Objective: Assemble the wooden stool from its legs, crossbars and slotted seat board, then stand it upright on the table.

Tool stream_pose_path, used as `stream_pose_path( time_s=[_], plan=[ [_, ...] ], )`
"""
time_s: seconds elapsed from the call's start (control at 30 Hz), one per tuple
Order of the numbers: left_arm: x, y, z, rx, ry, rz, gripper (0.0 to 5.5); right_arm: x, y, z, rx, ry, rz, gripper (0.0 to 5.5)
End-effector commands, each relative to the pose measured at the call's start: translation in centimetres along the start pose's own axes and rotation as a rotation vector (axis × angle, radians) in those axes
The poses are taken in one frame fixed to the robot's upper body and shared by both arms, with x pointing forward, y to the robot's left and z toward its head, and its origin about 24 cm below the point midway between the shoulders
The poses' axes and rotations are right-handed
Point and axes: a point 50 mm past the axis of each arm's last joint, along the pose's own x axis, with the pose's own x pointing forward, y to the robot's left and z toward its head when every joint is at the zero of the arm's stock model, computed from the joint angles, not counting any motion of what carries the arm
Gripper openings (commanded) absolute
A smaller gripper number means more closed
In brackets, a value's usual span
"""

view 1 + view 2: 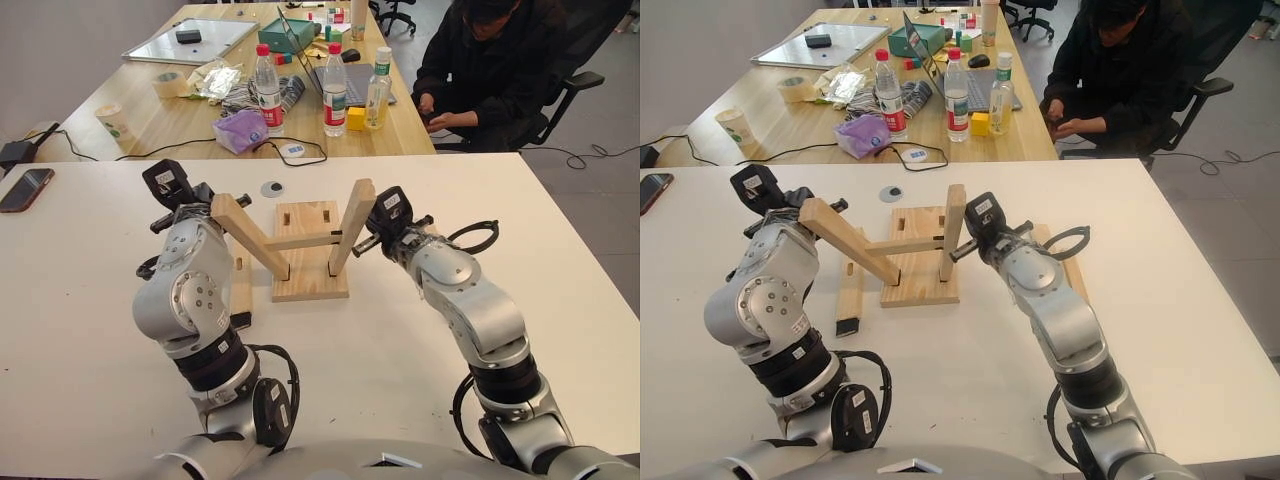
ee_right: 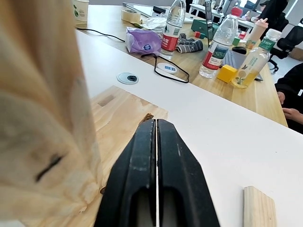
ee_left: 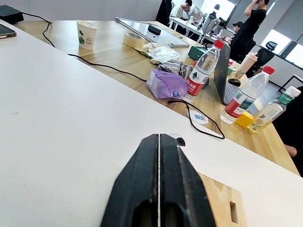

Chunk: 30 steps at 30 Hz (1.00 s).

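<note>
The slotted seat board lies flat on the white table. Two legs stand tilted in its slots, the left leg and the right leg, joined by a crossbar. My left gripper is shut and empty behind the top of the left leg, its fingers pressed together. My right gripper is also shut and empty, its tips clear of the right leg. One loose wooden piece lies left of the board, another to its right.
A round cable grommet sits just behind the board. A phone lies at the far left and a black cable loop by my right arm. Behind stands a wooden table with bottles and a purple bag.
</note>
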Motion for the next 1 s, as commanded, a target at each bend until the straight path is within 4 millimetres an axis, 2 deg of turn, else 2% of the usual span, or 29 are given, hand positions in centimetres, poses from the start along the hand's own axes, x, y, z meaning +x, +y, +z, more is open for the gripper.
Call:
stream_pose_path(
  time_s=[0.03,0.1,0.17,0.27,0.33,0.43,0.5,0.6,0.63,0.7,0.73,0.77,0.83,0.87,1.0],
  plan=[
    [0.7,1.9,2.3,-0.071,-0.152,0.036,0.00,0.0,-4.3,0.3,0.145,-0.054,-0.138,0.03],
    [1.0,3.1,4.4,-0.074,-0.265,0.060,0.00,0.2,-5.8,0.9,0.216,-0.108,-0.181,0.03],
    [1.1,3.6,6.6,-0.057,-0.371,0.040,0.00,0.4,-6.9,2.3,0.264,-0.203,-0.204,0.03],
    [0.4,0.7,9.7,-0.092,-0.441,-0.284,0.00,-0.5,-6.6,8.5,0.360,-0.565,-0.015,0.03],
    [-1.2,-2.1,11.6,-0.172,-0.444,-0.551,0.00,-1.8,-6.2,11.7,0.375,-0.745,0.128,0.03],
    [-3.6,-4.4,14.0,-0.238,-0.448,-0.819,0.00,-3.3,-5.7,14.8,0.366,-0.879,0.270,0.03],
    [-4.7,-5.1,14.2,-0.187,-0.398,-0.928,0.00,-4.1,-5.0,15.6,0.342,-0.898,0.346,0.03],
    [-4.1,-4.6,9.9,-0.033,-0.175,-0.906,0.00,-3.0,-3.2,12.4,0.347,-0.734,0.420,0.03],
    [-3.3,-3.8,7.5,0.018,-0.075,-0.842,0.00,-2.2,-2.7,10.0,0.341,-0.631,0.415,0.03],
    [-2.2,-1.2,2.0,0.068,0.121,-0.704,0.00,-0.8,-1.8,2.9,0.312,-0.350,0.402,0.03],
    [-2.0,-0.1,0.0,0.064,0.187,-0.657,0.00,-0.8,-1.4,0.3,0.293,-0.249,0.407,0.03],
    [-1.9,0.7,-1.2,0.058,0.217,-0.626,0.00,-1.0,-1.1,-1.0,0.286,-0.203,0.414,0.03],
    [-1.7,1.1,-1.5,0.037,0.204,-0.621,0.00,-1.2,-0.9,-0.9,0.286,-0.212,0.431,0.03],
    [-1.7,0.8,-1.0,0.022,0.167,-0.636,0.00,-1.2,-0.9,-0.3,0.286,-0.236,0.440,0.03],
    [-1.4,-0.6,2.6,-0.102,-0.036,-0.676,0.00,-1.5,-0.8,3.0,0.315,-0.362,0.488,0.03]
  ],
)
